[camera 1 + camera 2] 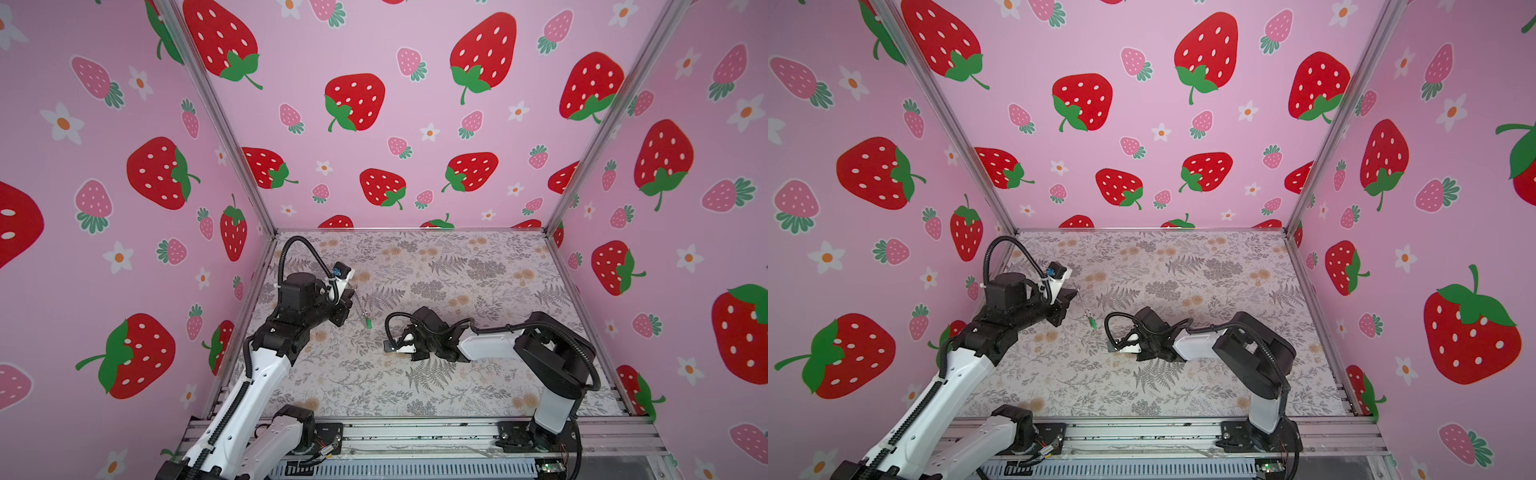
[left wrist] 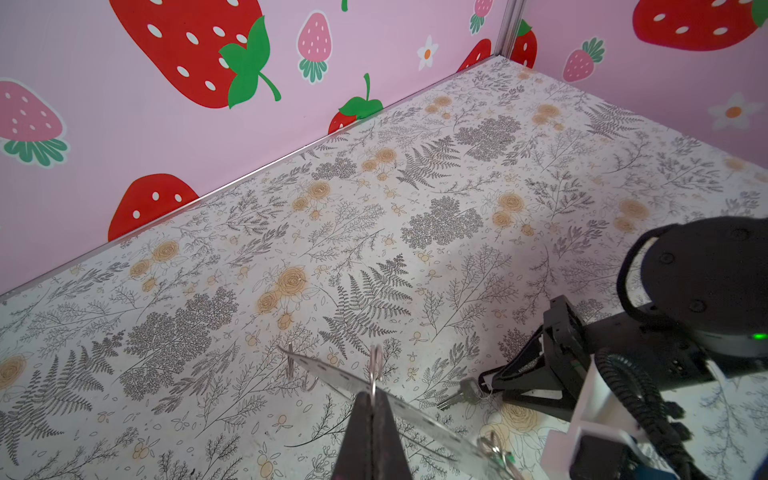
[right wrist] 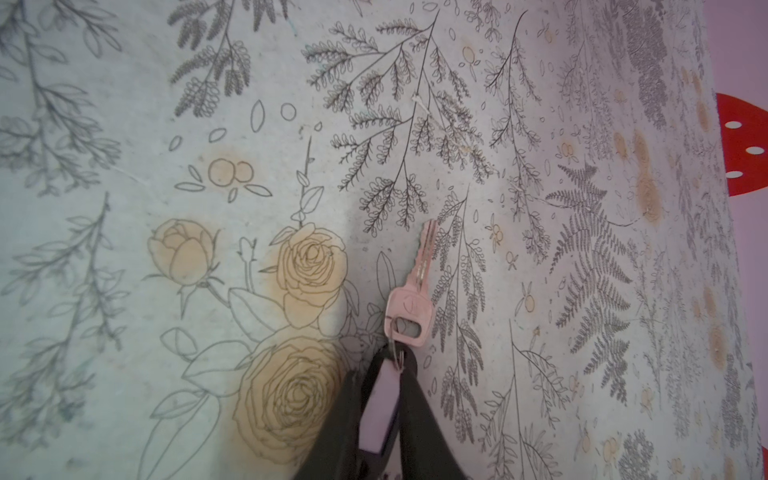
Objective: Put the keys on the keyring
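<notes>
**Left tool** point(image 2: 372, 399): the jaws are together, clamped on the rim of the keyring point(image 2: 328, 371). The keyring is held clear of the surface point(image 1: 457, 374), near the left edge and about midway between the far and near edges.

**Keyring attitude:** the left wrist view shows it edge-on, as a thin grey strip. The strip's long axis runs slantwise across the closed tool tips. Small wire loops point(image 2: 376, 365) stand out along the strip. In both top views the keyring slopes down from the left tool toward the middle of the surface. The green tag point(image 1: 368, 323) hangs at its low end.

**Right tool** point(image 3: 395, 361): low over the middle of the surface, its tips pointing toward the left edge. The jaws are part open around a pale tag point(image 3: 381, 411). A small wire ring joins that tag to a metal key point(image 3: 411, 309).

**Key attitude:** the metal key lies flat on the surface. Its head is just beyond the tool tips, and its blade points straight away from the tool.

**View differences:**
- The right wrist view alone shows the pale tag between the jaws.
- The left wrist view shows the metal key and the right tool together, well apart from the keyring.
- The top views show the green tag clearly, but the metal key and the pale tag cannot be made out in them.
</notes>
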Robot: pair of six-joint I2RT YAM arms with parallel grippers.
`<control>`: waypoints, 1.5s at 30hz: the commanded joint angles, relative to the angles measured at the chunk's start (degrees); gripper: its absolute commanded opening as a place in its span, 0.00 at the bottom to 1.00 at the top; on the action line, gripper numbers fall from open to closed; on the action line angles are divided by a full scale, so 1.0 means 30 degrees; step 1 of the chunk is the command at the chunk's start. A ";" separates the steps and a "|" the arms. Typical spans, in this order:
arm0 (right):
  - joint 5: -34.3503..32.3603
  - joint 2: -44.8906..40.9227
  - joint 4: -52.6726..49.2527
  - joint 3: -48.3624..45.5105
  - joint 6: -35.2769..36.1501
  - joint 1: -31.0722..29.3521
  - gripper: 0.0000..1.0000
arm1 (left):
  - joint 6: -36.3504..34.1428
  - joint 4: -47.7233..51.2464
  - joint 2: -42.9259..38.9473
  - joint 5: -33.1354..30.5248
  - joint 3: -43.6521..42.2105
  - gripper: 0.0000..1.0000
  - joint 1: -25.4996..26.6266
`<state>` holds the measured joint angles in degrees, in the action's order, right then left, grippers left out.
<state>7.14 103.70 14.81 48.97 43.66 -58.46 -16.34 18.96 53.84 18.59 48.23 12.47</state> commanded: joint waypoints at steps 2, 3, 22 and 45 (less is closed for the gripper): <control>0.0258 0.0177 0.0218 0.0434 0.0183 0.0203 0.21 | -0.0260 -0.0953 -0.0055 0.0000 0.0203 0.00 0.0207; 0.0286 0.0177 0.0220 0.0434 0.0211 0.0248 0.20 | -0.0287 -0.1006 -0.0048 0.0018 0.0206 0.00 0.0237; 0.0915 0.0200 -0.0631 0.0575 0.0828 0.0413 0.19 | -0.0469 -0.1045 0.0316 -0.0278 0.0330 0.00 0.0524; 0.0746 0.0934 -0.0823 0.1108 0.0828 0.0442 0.19 | -0.0489 -0.1076 0.0558 -0.0401 0.0296 0.00 0.0681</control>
<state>8.43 105.43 13.65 51.18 45.12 -57.25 -16.73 17.76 55.77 17.12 48.23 14.26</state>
